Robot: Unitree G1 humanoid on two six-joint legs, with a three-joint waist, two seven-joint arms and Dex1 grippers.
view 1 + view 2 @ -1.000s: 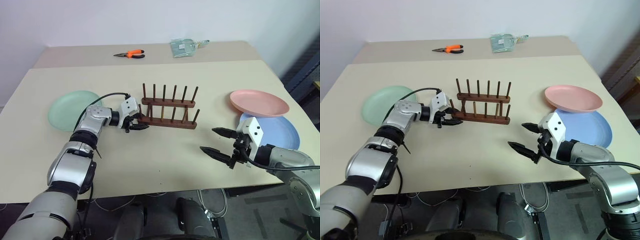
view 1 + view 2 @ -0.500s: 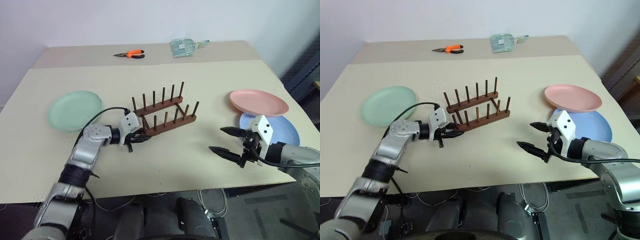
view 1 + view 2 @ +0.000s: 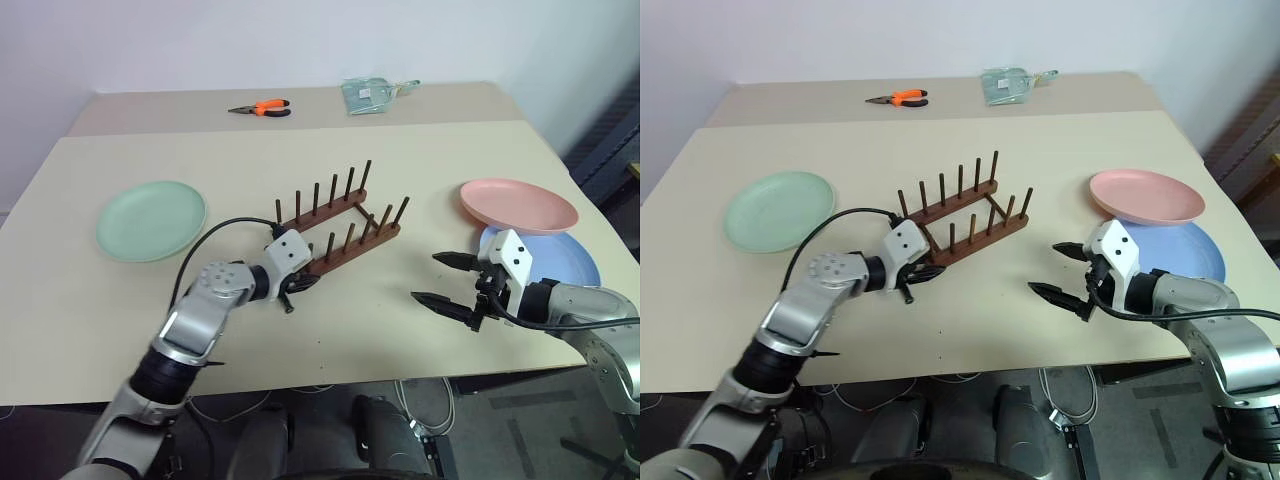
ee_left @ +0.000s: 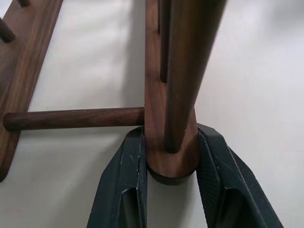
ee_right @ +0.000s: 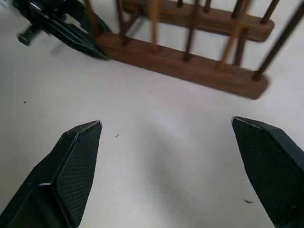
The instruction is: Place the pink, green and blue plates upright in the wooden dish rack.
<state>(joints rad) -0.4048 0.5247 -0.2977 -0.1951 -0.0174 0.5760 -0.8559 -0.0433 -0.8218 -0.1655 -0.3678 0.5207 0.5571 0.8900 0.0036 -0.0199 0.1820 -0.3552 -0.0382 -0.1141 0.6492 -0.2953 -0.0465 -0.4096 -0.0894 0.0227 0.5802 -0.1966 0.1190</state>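
My left gripper (image 4: pixel 171 166) is clamped on the near end of the rack's (image 3: pixel 345 225) front base bar; in the left wrist view I see one black finger pressed to each side of the rounded bar end, right at the foot of the last peg. The rack sits on the tan table (image 3: pixel 400 140) roughly at its middle, skewed so that its far end angles away toward the back right. All pegs stand upright and bare; no plate is in it.

My right gripper (image 3: pixel 446 280) hangs just above the table to the right of the rack, well apart from it, fingers spread wide with nothing between them. In the right wrist view I see the rack's long side across open tabletop, and the left gripper at its end.

Green plate (image 3: pixel 150 219): flat on the table, left of the rack, clear of it.
Pink plate (image 3: pixel 518 205): right of the rack, its near edge resting on the blue plate (image 3: pixel 570 258), which lies flat just beyond my right gripper.

Behind the rack, on the back section of the table: orange-handled pliers (image 3: pixel 262 108) and a clear plastic packet (image 3: pixel 368 94).
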